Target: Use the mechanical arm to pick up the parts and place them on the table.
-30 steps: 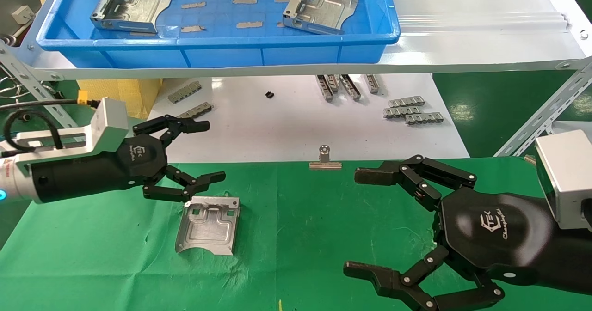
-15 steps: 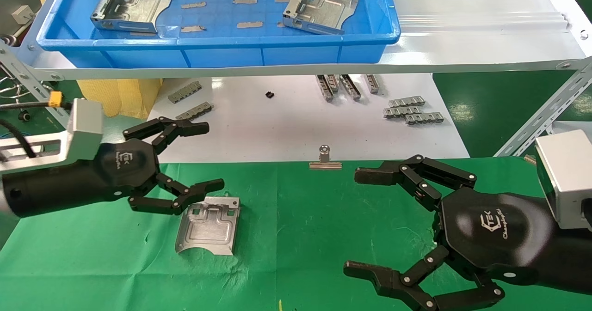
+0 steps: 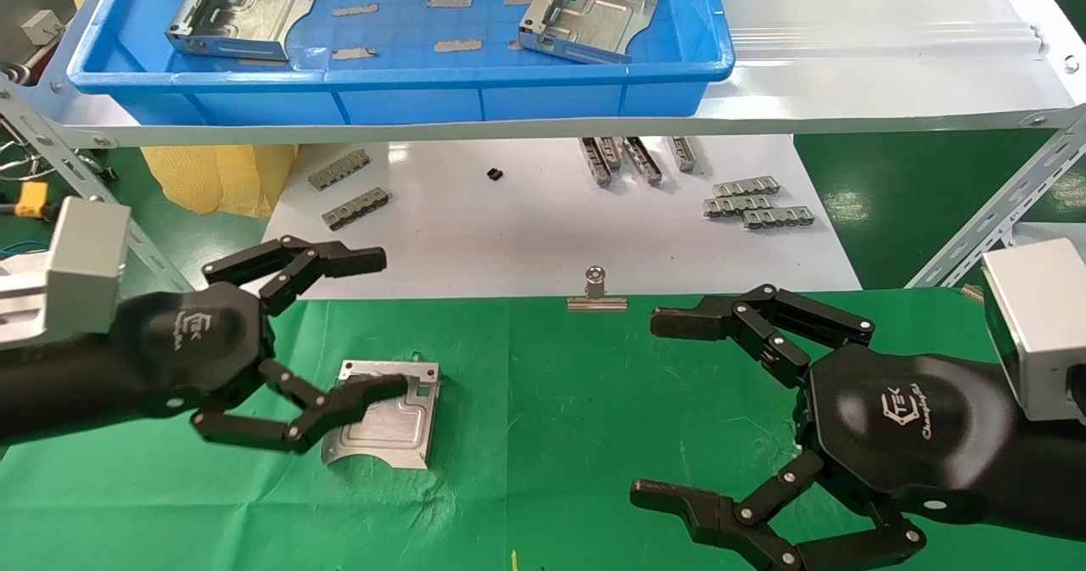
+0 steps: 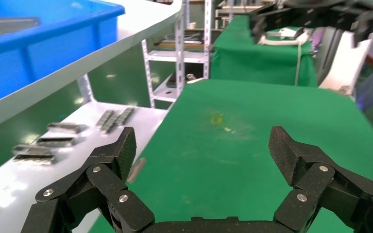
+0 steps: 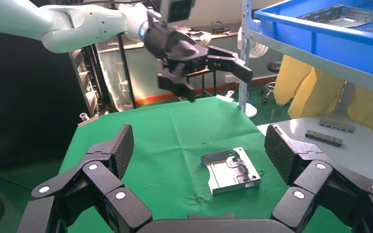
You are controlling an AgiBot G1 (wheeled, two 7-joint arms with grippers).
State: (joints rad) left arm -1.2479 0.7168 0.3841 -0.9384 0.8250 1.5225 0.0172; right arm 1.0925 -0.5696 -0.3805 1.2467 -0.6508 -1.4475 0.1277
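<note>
One bracket [image 3: 382, 414] lies flat on the green surface [image 3: 543, 401], placed. Two brackets [image 3: 242, 9] remain in the blue tray [image 3: 399, 87]. Left pincer [image 3: 339, 325] spread apart, empty, above the placed bracket. Right pincer [image 3: 670, 410] apart, idle over the surface.

A white metal shelf [image 3: 848, 70] on perforated angle-iron struts [image 3: 993, 215] crosses the upper part of the head view, with a white sheet [image 3: 543, 232] spread beneath it. Yellow mesh material [image 3: 221, 176] hangs below the shelf's left side. The floor [image 3: 899, 189] is glossy green (ceiling lights reflect in it). The right wrist view shows dark panels [image 5: 24, 97], a metal rack [image 5: 90, 77] and a stool [image 5: 272, 73] farther off. The left wrist view shows white shelving [image 4: 194, 53] and another green-covered surface [image 4: 262, 58] behind it.
</note>
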